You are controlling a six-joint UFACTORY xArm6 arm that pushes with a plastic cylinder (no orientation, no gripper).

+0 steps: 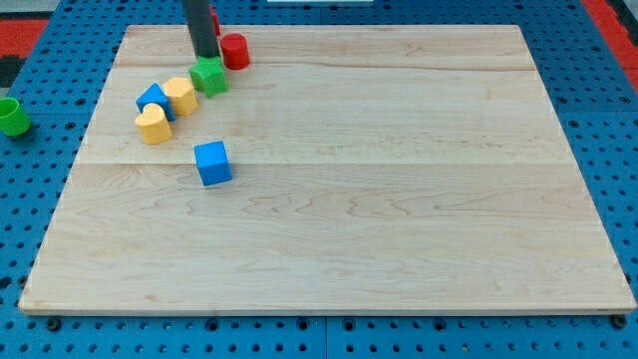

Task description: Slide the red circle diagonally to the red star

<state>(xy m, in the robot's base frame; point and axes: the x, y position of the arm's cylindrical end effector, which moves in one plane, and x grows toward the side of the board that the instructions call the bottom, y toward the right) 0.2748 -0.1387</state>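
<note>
Red circle (pixel 235 51) sat at upper left of the frame, near the top edge of the wooden surface (pixel 399 199). It was a short cylinder standing upright, flat round face up; round, so no readable long axis or heading.

Dark rod came down from the top edge of the frame, my tip (pixel 204 57) ended just left of the red circle, right at the top of the green block (pixel 208 76), apparently touching it. No pincer on this rig, only the rod, so nothing to call apart or together.

A bit of another red piece (pixel 215 22) showed behind the rod, mostly hidden; shape could not be told, star or not unclear.

Below-left of the green block ran a diagonal cluster: yellow block (pixel 181 95), blue block (pixel 155 101), yellow heart (pixel 153 126), all touching or just beside each other. Blue cube (pixel 212 163) sat apart, lower, toward left-centre.

Green cylinder (pixel 12 116) stood off the surface at the far left of the frame, on the blue pegboard (pixel 40 219).
</note>
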